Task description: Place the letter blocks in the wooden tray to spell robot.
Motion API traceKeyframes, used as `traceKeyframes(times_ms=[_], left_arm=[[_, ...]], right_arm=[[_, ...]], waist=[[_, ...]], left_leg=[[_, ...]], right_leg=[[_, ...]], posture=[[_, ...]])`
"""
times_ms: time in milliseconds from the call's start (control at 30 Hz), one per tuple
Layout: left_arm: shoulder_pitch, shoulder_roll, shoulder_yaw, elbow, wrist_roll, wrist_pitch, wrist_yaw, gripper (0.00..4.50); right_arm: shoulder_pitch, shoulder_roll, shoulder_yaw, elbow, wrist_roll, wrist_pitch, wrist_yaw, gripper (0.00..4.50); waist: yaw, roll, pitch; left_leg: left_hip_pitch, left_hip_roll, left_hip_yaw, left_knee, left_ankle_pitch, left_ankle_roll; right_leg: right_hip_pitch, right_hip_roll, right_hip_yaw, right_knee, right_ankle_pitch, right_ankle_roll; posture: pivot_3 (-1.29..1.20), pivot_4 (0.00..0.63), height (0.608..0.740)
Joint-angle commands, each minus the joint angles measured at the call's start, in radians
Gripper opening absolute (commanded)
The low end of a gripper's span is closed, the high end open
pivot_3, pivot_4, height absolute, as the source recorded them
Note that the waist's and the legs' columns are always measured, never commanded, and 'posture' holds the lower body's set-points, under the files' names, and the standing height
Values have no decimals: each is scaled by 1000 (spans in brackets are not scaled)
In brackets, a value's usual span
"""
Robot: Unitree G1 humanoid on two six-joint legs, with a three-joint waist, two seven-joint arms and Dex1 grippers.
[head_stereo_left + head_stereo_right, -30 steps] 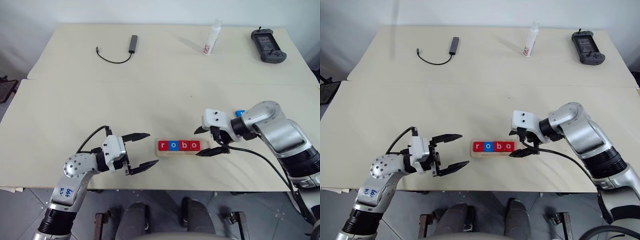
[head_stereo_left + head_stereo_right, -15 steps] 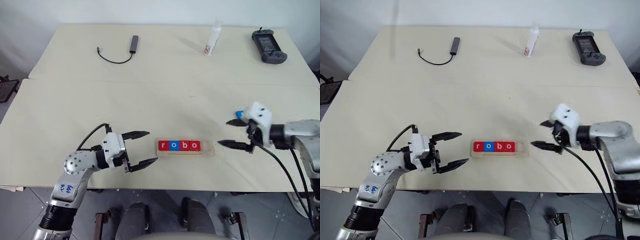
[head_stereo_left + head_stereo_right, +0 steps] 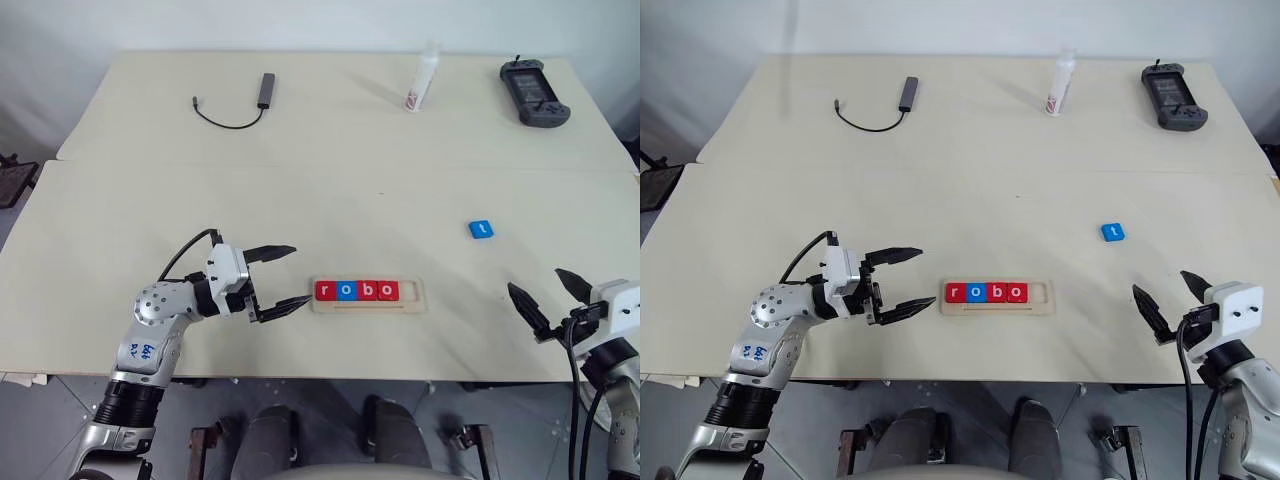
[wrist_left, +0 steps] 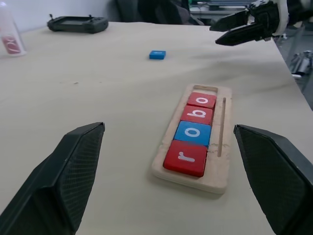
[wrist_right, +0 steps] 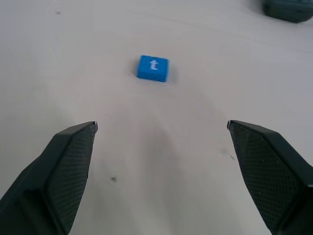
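— On the desk, where did things lie?
— The wooden tray held four letter blocks spelling "robo"; its right-hand slot was bare.
— And the fifth?
— The blue "t" block lay apart, ahead of the right gripper, beyond its spread fingers. The left gripper gaped just beside the tray.

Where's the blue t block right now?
The blue t block lies loose on the table, on the robot's right, beyond and to the right of the wooden tray, ahead of the open right gripper.
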Motion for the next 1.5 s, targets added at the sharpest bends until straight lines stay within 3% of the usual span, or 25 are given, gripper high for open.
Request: traceKeyframes(times_ms=[33,167,400,533,767,867,1067,1500], left_arm=[[-1,-1,3,-38,-4,-11,-3,4500],[6,-4,0,-49,-1,-10,4,4500],[24,-7,0,-80,5,-5,25,4500],[48,-6,3,-112,8,-2,49,4500],[90,-4,10,-162,11,8,87,4500],[96,-1,12,-171,11,9,95,4500],[108,-7,2,-185,6,14,103,4500],[44,-31,-50,-123,-8,31,34,4500]], right_arm=[[-54,-42,27,-7,35,13,-13,4465],[-153,-144,110,-2,10,259,-86,4465],[-369,-226,215,58,28,593,-174,4465],[-542,-243,316,229,-33,621,-198,4465],[-675,-193,374,386,-70,583,-228,4465],[-680,-171,389,380,-78,589,-245,3850],[-672,-150,362,322,-71,620,-303,1839],[-480,-146,214,-159,44,917,-385,1839]], waist=[[-6,0,0],[-4,1,0],[7,1,0],[-4,1,0],[-2,1,0],[-4,1,0],[-4,1,0],[2,1,0]], left_leg=[[0,1,0,0,0,0],[0,3,0,0,0,0],[-2,4,-1,1,0,0],[-3,3,0,1,0,0],[-4,4,0,0,0,0],[-4,4,0,0,0,0],[-4,5,0,1,0,-1],[-4,5,-1,1,0,-1]], right_leg=[[0,0,0,0,0,0],[-1,1,1,1,0,-1],[-1,2,-2,0,0,-2],[-2,1,-1,0,0,-2],[-2,2,-3,-1,0,-3],[-2,2,-3,-1,0,-3],[-2,3,-3,-1,0,-3],[-2,4,-2,-1,0,-3]], posture=[[0,150,740],[0,150,740],[0,150,740],[0,150,740],[0,150,740],[0,150,740],[0,150,740],[0,150,740]])
